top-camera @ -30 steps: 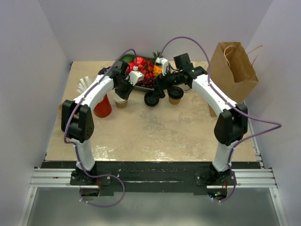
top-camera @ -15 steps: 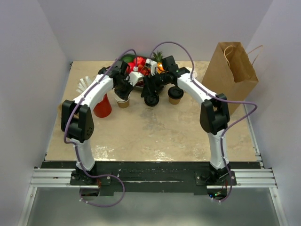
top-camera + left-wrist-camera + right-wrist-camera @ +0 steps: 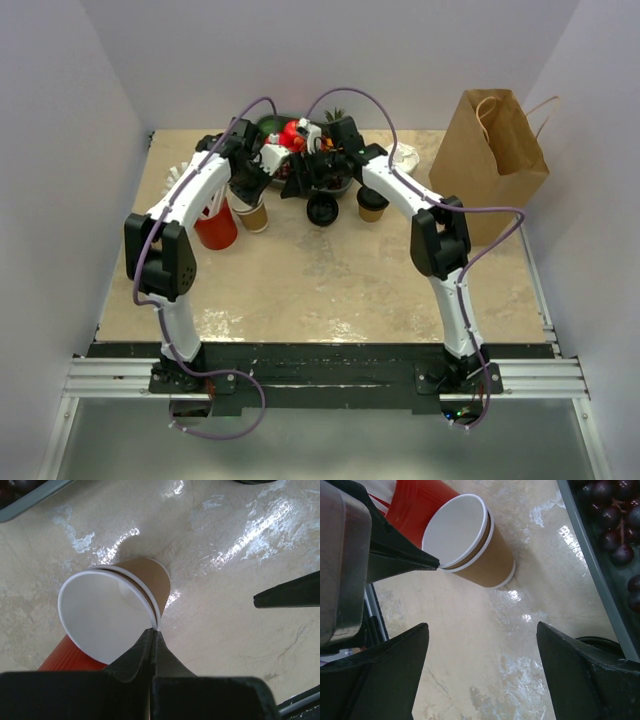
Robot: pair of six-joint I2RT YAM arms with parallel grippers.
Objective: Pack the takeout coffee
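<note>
1. The left tool (image 3: 152,630) is recorded clenched on the rim of a lidless brown paper cup (image 3: 127,597), which is tilted. A second rim line shows just under the first, so two nested cups are noted.
2. A red ribbed cup (image 3: 67,655) is seen just beside the lidless cup, on its far side from the tray.
3. The right tool (image 3: 481,627) is noted spread wide with nothing between its fingers. It hangs over bare worktop (image 3: 470,660) near the lidless cup.
4. The takeout coffee (image 3: 372,203) is found upright on the worktop with its black lid on. It lies to the right of both tools and is touched by neither.
5. A round black item (image 3: 322,208) lies just left of the coffee. It cannot be told whether a cup sits beneath it.
6. A brown paper bag (image 3: 495,145) stands upright at the far right, well apart from the coffee.
7. A grey tray (image 3: 592,562) holding dark grapes (image 3: 615,535) is seen along the far side.
</note>
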